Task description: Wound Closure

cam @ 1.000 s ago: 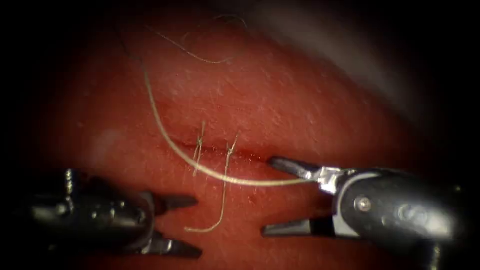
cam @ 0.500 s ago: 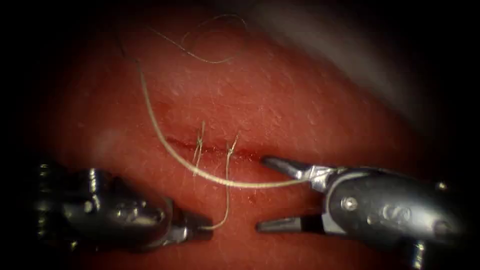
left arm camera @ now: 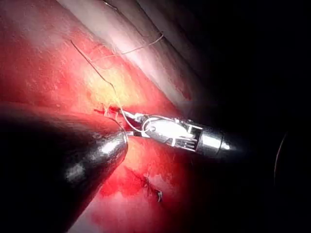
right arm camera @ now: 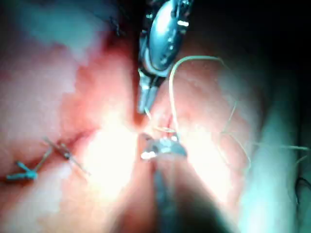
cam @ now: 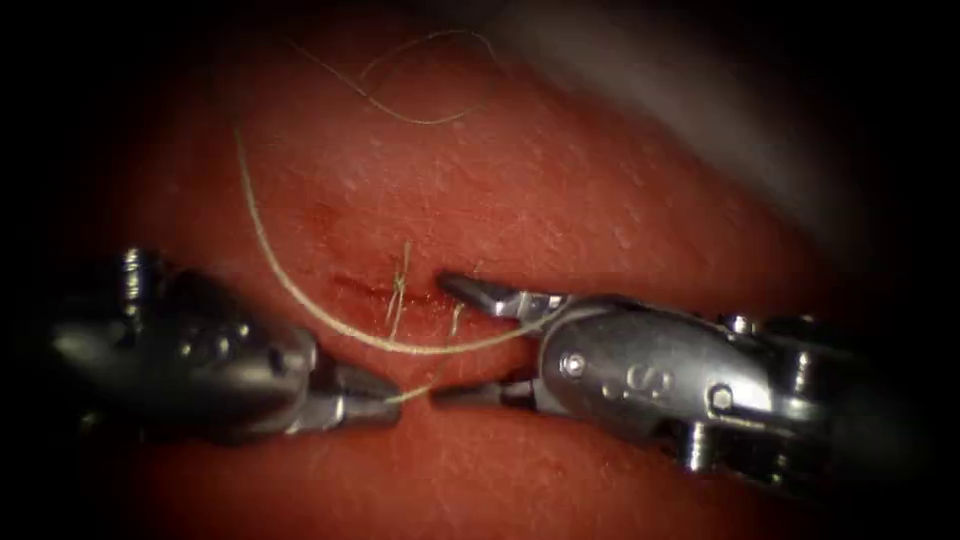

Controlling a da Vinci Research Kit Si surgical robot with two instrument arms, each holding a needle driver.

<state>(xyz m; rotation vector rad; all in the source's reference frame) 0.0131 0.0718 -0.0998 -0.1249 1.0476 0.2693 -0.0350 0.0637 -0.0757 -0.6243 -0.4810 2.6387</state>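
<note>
We see the left pincer [cam: 385, 398] clamped on the short thread tail [cam: 425, 385] at lower centre; the right pincer [cam: 452, 340] gapes around the long thread [cam: 262, 250], seemingly for tying.

Our left tool [cam: 385, 408] comes in low from the left with its jaws pinched tight together. Our right tool [cam: 450, 340] faces it, jaws spread wide, tips close.
</note>
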